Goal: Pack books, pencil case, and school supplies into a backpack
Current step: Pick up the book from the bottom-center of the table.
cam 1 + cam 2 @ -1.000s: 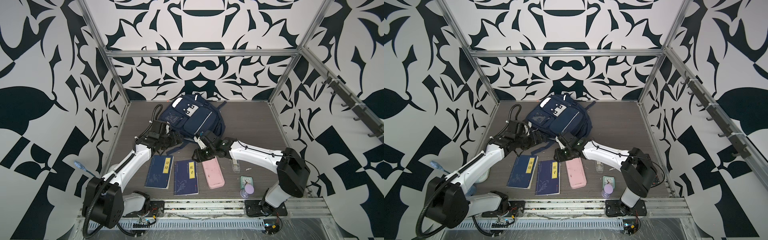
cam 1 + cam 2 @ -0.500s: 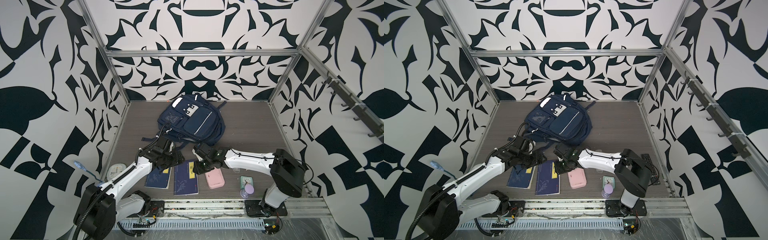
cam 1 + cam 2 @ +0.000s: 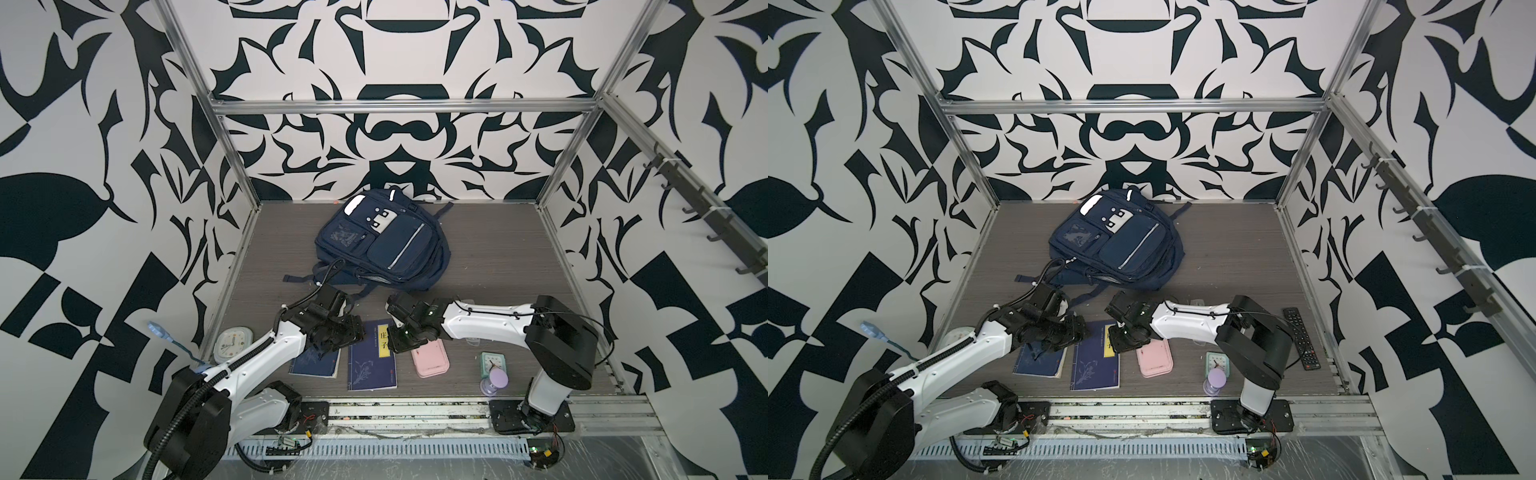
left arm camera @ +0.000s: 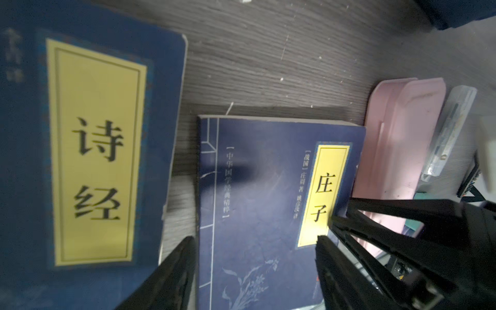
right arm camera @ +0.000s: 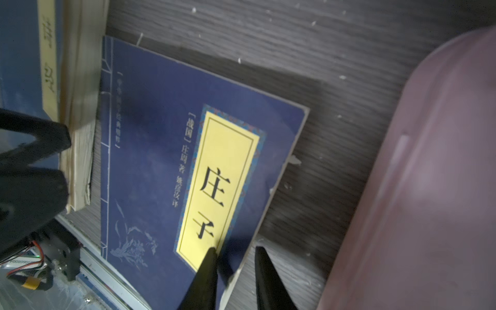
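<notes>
Two sets of fingers are down over the near part of the desk (image 3: 503, 253), each at one of the books (image 3: 371, 370). Left fingers (image 4: 179, 268) stand wide apart, holding nothing; in the left wrist view one tip sits over the strip of desk between the two books and the other over the cover of the second book (image 4: 263, 204), near its yellow label. The first book (image 4: 94, 150), also navy with a yellow label, lies just outside that first tip. In the right wrist view the left tips sit right at that book's pale page edge, though whether they touch it I cannot tell. Right fingers (image 5: 210, 265) are narrow, not yet pinched: one tip is at the lower end of the second book's label, the other hangs past the cover's edge over bare desk, so the edge runs through the slim gap. The pencil case (image 5: 429, 188), pale pink, lies flat just beyond that outer right tip, apart from the book. A slim clear packet, the school supplies (image 4: 448, 126), lies along the far side of the case from both sets of fingers. In both top views the backpack (image 3: 382, 245) lies on the desk ahead of both sets of fingers, well apart from them, pockets upward. A mint-green clock (image 3: 491, 361) and a purple hourglass (image 3: 494, 380) stand past the case, away from the right fingers
</notes>
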`<state>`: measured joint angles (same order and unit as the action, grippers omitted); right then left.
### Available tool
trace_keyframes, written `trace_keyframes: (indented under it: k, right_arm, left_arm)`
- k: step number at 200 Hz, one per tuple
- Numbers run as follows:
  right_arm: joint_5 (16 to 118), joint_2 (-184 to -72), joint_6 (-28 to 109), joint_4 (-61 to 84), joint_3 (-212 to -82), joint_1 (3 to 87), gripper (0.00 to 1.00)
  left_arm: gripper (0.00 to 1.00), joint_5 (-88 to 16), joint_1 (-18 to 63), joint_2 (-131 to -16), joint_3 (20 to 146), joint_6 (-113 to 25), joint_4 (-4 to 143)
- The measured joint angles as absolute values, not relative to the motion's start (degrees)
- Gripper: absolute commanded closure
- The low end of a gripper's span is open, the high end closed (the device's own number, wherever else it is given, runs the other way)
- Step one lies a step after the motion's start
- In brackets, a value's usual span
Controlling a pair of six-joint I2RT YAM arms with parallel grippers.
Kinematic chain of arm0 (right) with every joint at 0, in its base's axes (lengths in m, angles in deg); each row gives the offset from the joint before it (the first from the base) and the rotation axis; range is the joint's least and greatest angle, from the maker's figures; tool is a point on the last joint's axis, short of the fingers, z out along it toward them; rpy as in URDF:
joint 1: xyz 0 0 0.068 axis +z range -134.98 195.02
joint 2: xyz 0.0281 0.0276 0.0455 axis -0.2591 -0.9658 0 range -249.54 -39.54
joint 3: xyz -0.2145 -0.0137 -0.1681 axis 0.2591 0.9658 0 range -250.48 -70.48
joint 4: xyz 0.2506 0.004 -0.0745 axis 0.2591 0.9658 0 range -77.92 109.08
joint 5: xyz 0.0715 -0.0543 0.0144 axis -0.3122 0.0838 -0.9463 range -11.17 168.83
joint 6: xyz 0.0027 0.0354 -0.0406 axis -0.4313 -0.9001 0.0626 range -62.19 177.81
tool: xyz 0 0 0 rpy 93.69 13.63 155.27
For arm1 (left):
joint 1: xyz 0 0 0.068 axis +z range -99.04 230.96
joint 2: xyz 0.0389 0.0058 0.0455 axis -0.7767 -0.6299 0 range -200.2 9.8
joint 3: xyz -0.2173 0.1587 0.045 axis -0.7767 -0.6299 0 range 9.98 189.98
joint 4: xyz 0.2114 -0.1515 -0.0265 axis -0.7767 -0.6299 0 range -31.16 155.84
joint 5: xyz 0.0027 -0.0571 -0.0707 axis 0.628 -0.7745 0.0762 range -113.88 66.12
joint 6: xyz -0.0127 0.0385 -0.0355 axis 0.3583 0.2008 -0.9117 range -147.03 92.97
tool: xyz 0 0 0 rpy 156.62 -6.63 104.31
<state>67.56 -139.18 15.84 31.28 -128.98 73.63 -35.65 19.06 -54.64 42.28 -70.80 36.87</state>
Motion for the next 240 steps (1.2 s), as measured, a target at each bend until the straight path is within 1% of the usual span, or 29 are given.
trace_keyframes:
  k: [50, 120, 166, 185, 215, 240]
  right_arm:
    - [68.74, -140.93, 15.66, 31.41, -128.98, 73.89, 0.76]
    - [69.36, -142.76, 15.79, 33.73, -131.86, 73.93, 0.80]
    - [70.40, -143.24, 16.28, 35.06, -132.87, 73.98, 0.82]
    - [70.45, -143.94, 16.43, 36.46, -134.05, 73.93, 0.83]
    - [71.26, -144.23, 16.45, 37.57, -134.71, 73.06, 0.84]
    - [72.39, -144.23, 16.84, 38.16, -134.97, 71.09, 0.85]
  left_arm:
    - [0.28, -37.18, 19.06, -54.92, 41.16, -71.22, 37.59]
    - [0.28, -38.23, 19.06, -58.25, 41.07, -71.11, 38.16]
    - [0.31, -39.26, 19.06, -61.46, 41.03, -70.54, 39.38]
    - [0.35, -39.52, 19.08, -62.20, 41.29, -70.36, 39.36]
    - [0.47, -40.37, 19.39, -62.82, 41.12, -70.17, 40.61]
    - [0.50, -43.76, 19.63, -62.95, 39.17, -70.54, 45.96]
